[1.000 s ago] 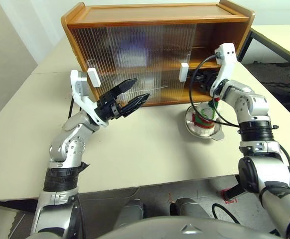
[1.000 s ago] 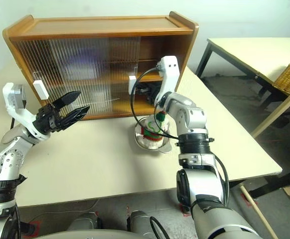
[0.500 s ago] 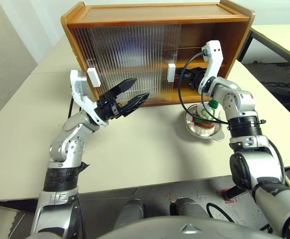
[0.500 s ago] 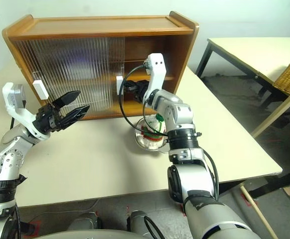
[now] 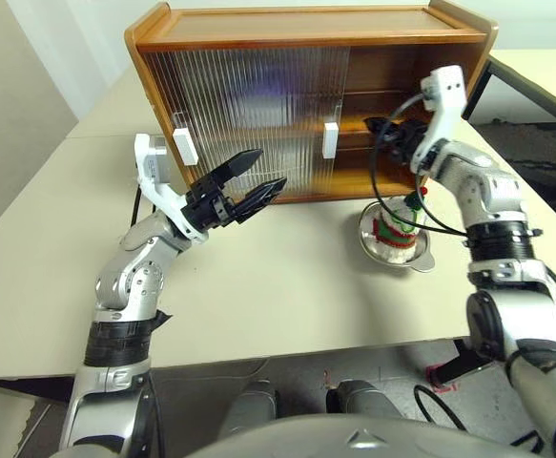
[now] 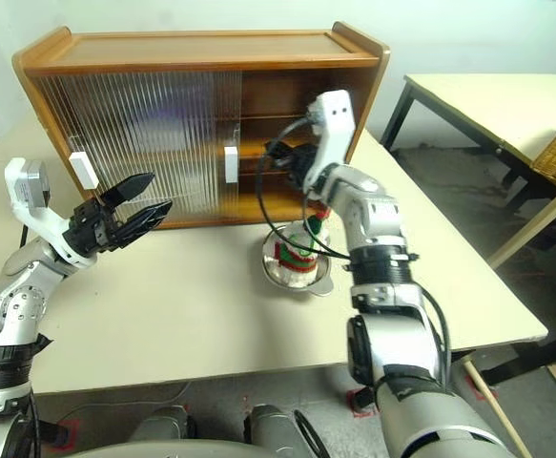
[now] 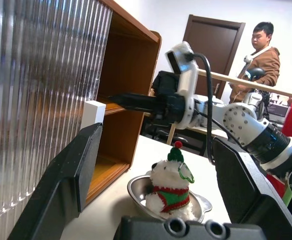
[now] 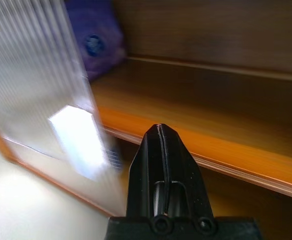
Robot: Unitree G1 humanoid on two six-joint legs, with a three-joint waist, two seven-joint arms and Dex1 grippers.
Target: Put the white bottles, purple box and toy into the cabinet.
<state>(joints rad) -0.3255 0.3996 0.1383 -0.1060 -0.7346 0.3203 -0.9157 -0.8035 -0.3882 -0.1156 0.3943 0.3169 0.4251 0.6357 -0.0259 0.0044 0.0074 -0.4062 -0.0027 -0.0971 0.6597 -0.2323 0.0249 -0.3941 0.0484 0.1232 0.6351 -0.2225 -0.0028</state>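
1. Cream table (image 5: 287, 286) with the brown cabinet (image 5: 306, 38) standing at its far edge; a person (image 7: 258, 55) standing in the background of the left wrist view.
2. Ribbed sliding door (image 5: 258, 114) now further left than a second ago, its white handle (image 5: 331, 139) near the cabinet's middle, leaving the right part of the shelves open.
3. Right claw (image 8: 159, 131) clenched tight with nothing in it, now back to the right of that handle, in front of the open shelf edge.
4. Left claw (image 5: 258, 179) unchanged: fingers spread wide, empty, hovering in front of the left door.
5. Toy (image 5: 392, 229) sitting in the metal bowl (image 5: 421, 256) on the table, just near of the opening, as before.
6. Purple box (image 8: 98, 42) on the upper shelf, behind the door's edge.
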